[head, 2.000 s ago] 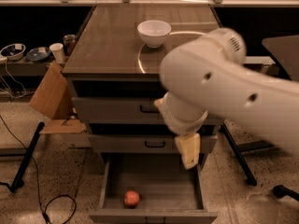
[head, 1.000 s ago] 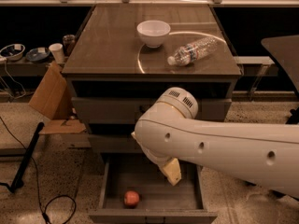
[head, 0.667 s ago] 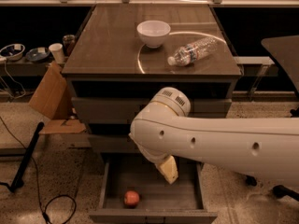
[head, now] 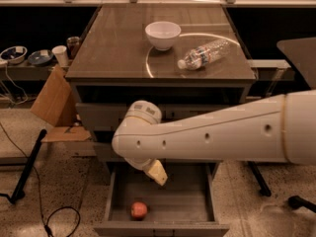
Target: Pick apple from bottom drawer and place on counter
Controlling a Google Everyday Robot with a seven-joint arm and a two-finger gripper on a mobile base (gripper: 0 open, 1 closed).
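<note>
One apple [head: 139, 210] lies on the floor of your open bottom drawer [head: 190, 206], near the front edge and left of the middle. Your gripper [head: 157, 172] hangs over the far part of that drawer, up and to the right of the apple and apart from it. Only its tan tip shows under the wrist, so you cannot tell how far open it is, and you can see nothing in its hold. Your white arm [head: 212, 132] reaches in from the right across the cabinet front and hides most of the two upper drawers. On the counter [head: 111, 51] a white bowl [head: 163, 34] stands upright toward the far side. A clear plastic bottle [head: 205, 53] lies on its side just to the right of it, near but not touching. A pale arc mark curves along the counter around the near side of the bowl. Left of the cabinet a cardboard sheet [head: 52, 102] leans at an angle.
</note>
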